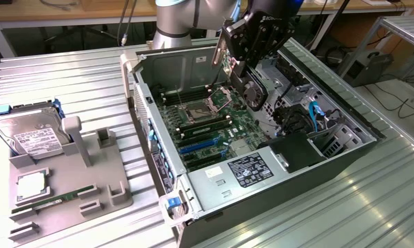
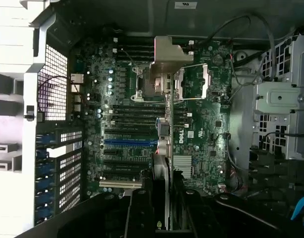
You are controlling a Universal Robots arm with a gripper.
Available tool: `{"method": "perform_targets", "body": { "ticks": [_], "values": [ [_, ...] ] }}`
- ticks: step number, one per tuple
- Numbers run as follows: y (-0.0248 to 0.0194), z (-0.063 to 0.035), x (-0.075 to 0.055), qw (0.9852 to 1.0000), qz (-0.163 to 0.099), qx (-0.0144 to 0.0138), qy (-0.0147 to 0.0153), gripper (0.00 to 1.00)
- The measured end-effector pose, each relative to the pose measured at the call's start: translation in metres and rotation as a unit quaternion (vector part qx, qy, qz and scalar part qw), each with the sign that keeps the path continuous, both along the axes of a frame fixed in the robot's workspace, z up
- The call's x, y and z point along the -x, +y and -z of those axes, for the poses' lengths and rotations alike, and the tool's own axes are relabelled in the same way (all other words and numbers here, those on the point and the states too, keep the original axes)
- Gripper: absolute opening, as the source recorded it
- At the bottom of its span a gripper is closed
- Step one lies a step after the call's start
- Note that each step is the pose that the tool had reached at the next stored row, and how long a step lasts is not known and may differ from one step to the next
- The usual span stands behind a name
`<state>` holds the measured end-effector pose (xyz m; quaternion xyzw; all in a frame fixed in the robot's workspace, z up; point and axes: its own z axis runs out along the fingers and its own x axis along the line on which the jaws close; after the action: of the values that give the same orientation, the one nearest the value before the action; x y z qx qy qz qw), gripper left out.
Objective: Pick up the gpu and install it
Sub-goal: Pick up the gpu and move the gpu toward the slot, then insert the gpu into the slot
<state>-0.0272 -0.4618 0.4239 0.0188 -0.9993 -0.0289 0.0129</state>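
Tool over the open case, card in its grip!
The tool (image 1: pixel 243 61) is clamped on the gpu (image 1: pixel 254 95), holding it on edge (round fan facing out) over the motherboard (image 1: pixel 207 129) inside the computer case (image 1: pixel 146 108), which lies open on the worktop (image 1: pixel 76 72).

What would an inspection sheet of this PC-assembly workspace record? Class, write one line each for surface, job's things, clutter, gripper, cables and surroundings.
Surface: ribbed metal table carrying an open computer case and a grey parts fixture.
Job's things: gpu held on edge above the motherboard, fan showing in the exterior view.
Clutter: hard drive, processor chip and memory stick on the fixture.
Gripper: gripper shut on the gpu, over the case.
Cables: blue cable inside the case; loose cables on the floor.
Surroundings: wooden bench behind the table.
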Motion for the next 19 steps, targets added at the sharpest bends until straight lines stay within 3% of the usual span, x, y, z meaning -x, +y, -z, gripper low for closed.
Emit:
{"method": "perform_targets", "body": {
  "ticks": [4,15,19],
  "values": [
    [0.0,0.0054,0.0,1.0,0.0,0.0001,0.0,0.26],
    [0.0,0.0058,0.0,1.0,0.0,0.0,0.0,0.26],
    [0.0,0.0072,0.0,0.9993,-0.038,0.0001,-0.0013,0.26]
  ]
}}
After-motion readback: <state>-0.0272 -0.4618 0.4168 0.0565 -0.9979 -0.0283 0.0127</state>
